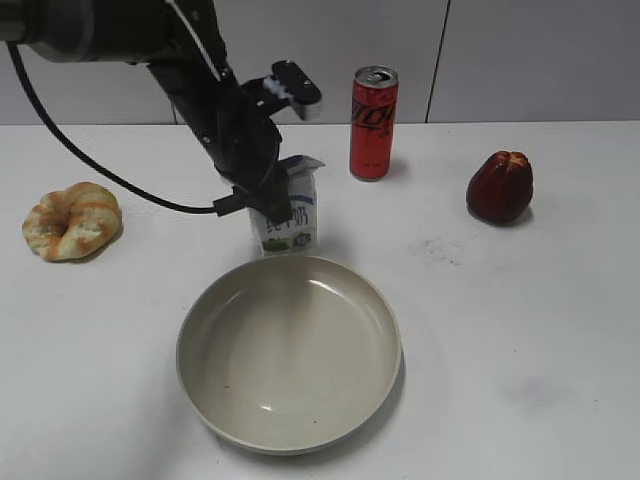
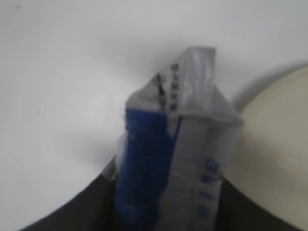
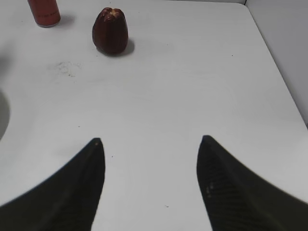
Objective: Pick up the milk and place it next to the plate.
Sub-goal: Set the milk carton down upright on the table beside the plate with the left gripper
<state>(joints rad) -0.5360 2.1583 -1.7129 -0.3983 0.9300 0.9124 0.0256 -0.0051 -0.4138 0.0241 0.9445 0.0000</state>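
The milk (image 1: 295, 215), a small white carton with a blue top, stands upright just behind the far rim of the beige plate (image 1: 290, 350). My left gripper (image 1: 262, 200) is shut on the carton from its left side. In the left wrist view the milk (image 2: 178, 144) fills the space between the dark fingers of the left gripper (image 2: 166, 190), with the plate (image 2: 279, 144) close at the right. I cannot tell whether the carton touches the table. My right gripper (image 3: 150, 142) is open and empty over bare table, and is out of the exterior view.
A tall red can (image 1: 373, 122) stands behind the milk to the right. A dark red fruit (image 1: 499, 187) sits at the right, also in the right wrist view (image 3: 110, 30). A glazed bread ring (image 1: 72, 220) lies at the left.
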